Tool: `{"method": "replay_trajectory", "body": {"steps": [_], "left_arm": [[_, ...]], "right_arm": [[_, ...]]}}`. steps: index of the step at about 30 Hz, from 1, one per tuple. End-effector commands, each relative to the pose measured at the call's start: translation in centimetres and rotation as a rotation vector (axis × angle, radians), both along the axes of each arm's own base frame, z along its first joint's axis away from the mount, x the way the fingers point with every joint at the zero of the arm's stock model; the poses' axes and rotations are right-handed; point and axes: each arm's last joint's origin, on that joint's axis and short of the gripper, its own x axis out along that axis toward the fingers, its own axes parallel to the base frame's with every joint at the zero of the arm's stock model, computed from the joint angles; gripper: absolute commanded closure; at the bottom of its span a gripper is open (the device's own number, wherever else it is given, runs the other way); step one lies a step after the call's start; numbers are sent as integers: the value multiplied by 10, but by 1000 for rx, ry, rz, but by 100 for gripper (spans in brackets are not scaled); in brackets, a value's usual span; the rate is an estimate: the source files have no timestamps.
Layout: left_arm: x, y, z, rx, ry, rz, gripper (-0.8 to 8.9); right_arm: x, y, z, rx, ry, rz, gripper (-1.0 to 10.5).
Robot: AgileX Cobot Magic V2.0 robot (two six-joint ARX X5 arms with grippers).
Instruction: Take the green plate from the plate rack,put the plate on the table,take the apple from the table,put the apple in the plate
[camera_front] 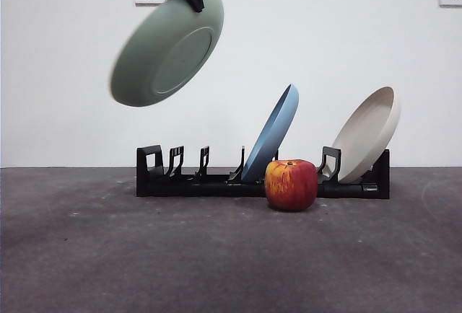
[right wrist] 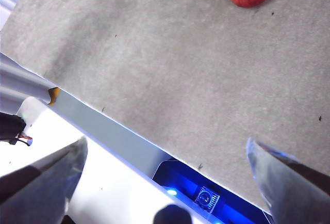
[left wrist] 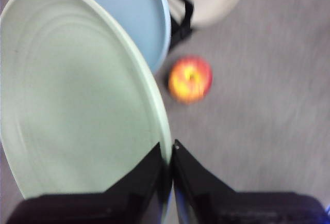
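Above the plate rack (camera_front: 263,180), left end effector (left wrist: 170,154) pinches green plate (camera_front: 167,47); blue plate (camera_front: 271,134) and apple (camera_front: 291,184) below.

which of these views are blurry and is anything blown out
Front view: mostly sharp, only the lifted green plate smears slightly at its rim. Left wrist view: soft throughout, the apple a fuzzy blob, the table streaked. Right wrist view: table texture crisp, but the right gripper jaws are defocused and the pale area beyond the table's edge is overexposed white.
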Motion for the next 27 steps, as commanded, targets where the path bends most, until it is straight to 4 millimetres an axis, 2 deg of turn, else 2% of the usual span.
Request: {"method": "replay_trajectory", "body": {"steps": [1,3,7,10,17,23,27], "left_arm": [[-16,-14,-6,168,-29,-14,821],[-27,-24,-10,246,-54,-12,821],[-49,-44,-21,297,-69,-24,821],[-62,-56,-38,344,-68,-33,821],[-86,-75,-97,427,-102,-76,821],[-105,-82,-146,483,-136,-119,821],[-115,-81,-170,492,-138,-148,821]], "right_arm": [[0,0,1,4,-8,2,317],[0,0,1,4,-8,2,317],[0,0,1,4,-7,3,317],[0,0,2,4,-8,2,317],[0,0,2,6,-7,1,318],[0,0,2,6,-7,1,318],[0,0,2,6,-7,1,318]]}}
